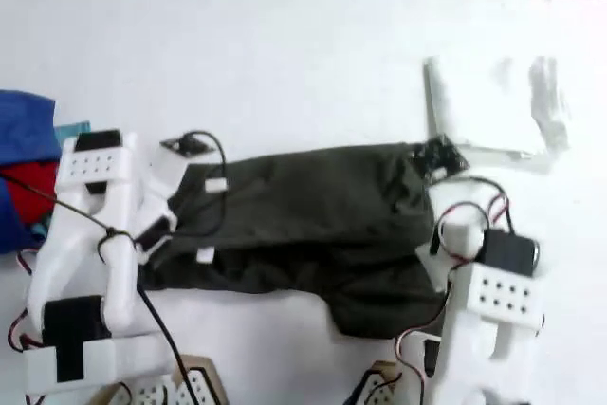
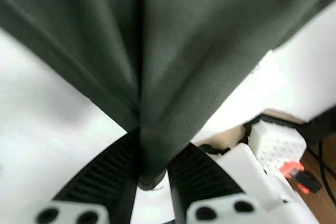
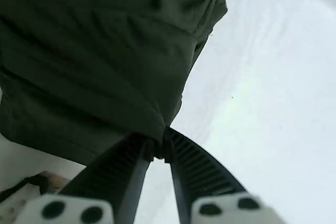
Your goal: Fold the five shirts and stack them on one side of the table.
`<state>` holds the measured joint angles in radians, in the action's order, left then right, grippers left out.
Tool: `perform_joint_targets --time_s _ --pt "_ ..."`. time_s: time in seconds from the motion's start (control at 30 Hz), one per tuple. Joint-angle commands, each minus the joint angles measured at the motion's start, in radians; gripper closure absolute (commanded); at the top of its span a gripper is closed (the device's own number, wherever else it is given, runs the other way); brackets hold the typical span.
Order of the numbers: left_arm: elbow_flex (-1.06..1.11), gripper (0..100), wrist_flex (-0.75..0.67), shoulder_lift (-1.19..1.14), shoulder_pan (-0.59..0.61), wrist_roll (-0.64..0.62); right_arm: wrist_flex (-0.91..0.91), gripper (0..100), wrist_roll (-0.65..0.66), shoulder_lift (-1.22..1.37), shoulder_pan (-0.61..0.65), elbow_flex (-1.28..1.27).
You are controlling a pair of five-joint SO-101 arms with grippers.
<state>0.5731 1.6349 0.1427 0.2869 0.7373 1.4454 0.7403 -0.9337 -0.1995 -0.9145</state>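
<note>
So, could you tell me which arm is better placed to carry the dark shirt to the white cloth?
Right, probably: the right end effector is shut on the dark shirt at the end nearest the white cloth, while the left end effector grips the far end.

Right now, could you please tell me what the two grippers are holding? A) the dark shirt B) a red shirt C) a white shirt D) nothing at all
A: the left gripper and the right gripper are each shut on a fold of the dark shirt.
</note>
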Motion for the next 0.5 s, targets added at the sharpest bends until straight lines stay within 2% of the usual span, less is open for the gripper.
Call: perform_joint_targets --time_s 0.0,0.33,0.47 --pt "0.044 97 -0.031 0.049 0.035 0.031 -0.007 98.1 0.061 -0.068 -0.033 -0.058" --pt "0.223 97 -0.256 0.043 0.046 0.031 -0.013 98.1 0.081 -0.105 -0.031 -0.15" --pt "0.252 97 -0.284 0.043 0.046 0.031 -0.013 98.1 0.081 -0.101 -0.031 -0.157"
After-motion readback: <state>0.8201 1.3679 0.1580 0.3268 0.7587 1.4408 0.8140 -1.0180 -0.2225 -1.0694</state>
